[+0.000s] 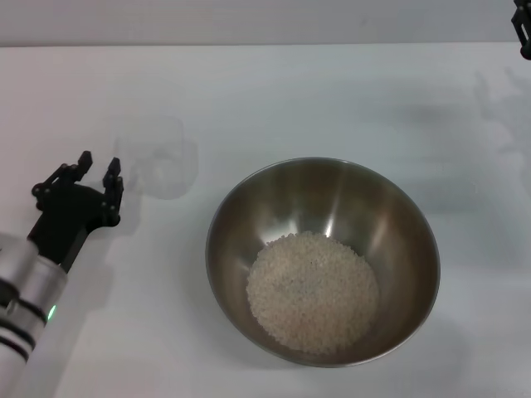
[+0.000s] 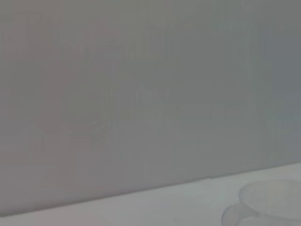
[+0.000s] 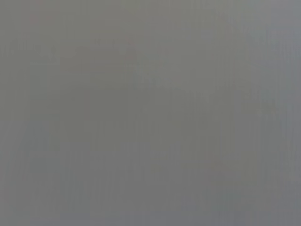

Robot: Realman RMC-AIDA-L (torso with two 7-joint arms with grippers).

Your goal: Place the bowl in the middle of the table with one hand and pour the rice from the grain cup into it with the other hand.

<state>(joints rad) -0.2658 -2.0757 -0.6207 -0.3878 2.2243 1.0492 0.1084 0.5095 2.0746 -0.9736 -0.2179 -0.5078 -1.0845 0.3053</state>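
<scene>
The steel bowl (image 1: 322, 259) stands on the white table (image 1: 274, 91) near the middle, with a heap of rice (image 1: 312, 290) inside it. The clear grain cup (image 1: 162, 157) stands upright and looks empty on the table left of the bowl; its rim and handle also show in the left wrist view (image 2: 268, 205). My left gripper (image 1: 98, 170) is open and empty, just left of the cup and apart from it. My right gripper (image 1: 523, 33) shows only as a dark tip at the far right edge, well away from the bowl.
The table's far edge meets a grey wall at the top of the head view. The right wrist view shows only flat grey.
</scene>
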